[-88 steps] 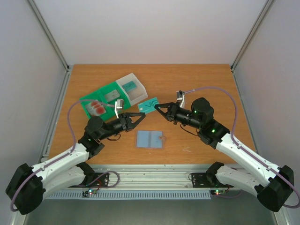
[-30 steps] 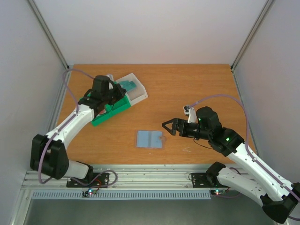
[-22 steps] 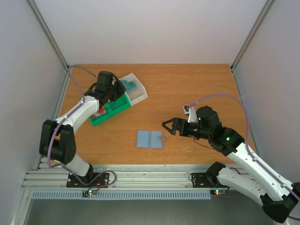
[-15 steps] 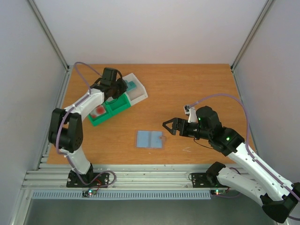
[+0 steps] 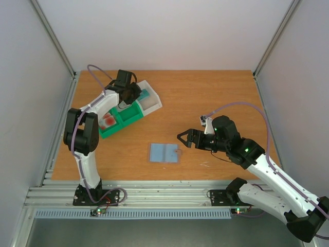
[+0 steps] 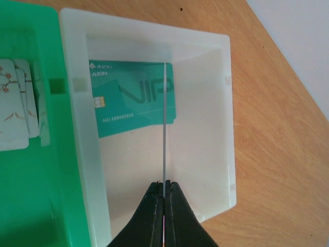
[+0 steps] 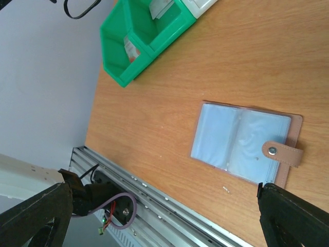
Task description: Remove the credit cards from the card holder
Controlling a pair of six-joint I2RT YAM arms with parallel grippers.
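Top external, desk (image 5: 216,92): wooden, with pale panels on three sides.
Top external, card holder (image 5: 164,153): opened flat near the front middle of the desk, apart from both arms.
Top external, tray (image 5: 123,123): green, with a white compartment (image 5: 152,103) at its far right end, sitting back left on the desk (at a slant).
Top external, pale cards (image 5: 108,121): red-blotched, lying in a green section of the tray.
Top external, left jaws: over the tray where green meets white; the grip is too small to read from here.
Top external, right jaws: spread wide and holding nothing, just right of the card holder and pointing toward it.
Left wrist, left jaws: clenched on a held card (image 6: 164,128), which shows edge-on as a thin upright line (its face cannot be read) over the white compartment (image 6: 82,154).
Left wrist, teal card (image 6: 128,103): flat on the floor of the white compartment, printed "VIP".
Left wrist, pale cards (image 6: 13,110): overlapping in the neighbouring green section, at the left.
Right wrist, card holder (image 7: 239,141): two blue-grey panels side by side, flat on the desk, with a brown strap (image 7: 281,153) and snap at the right edge.
Right wrist, right jaws: the fingers (image 7: 36,211) sit at the bottom corners, far apart, with nothing between them.
Right wrist, tray (image 7: 149,41): at the top of the view, well apart from the card holder.
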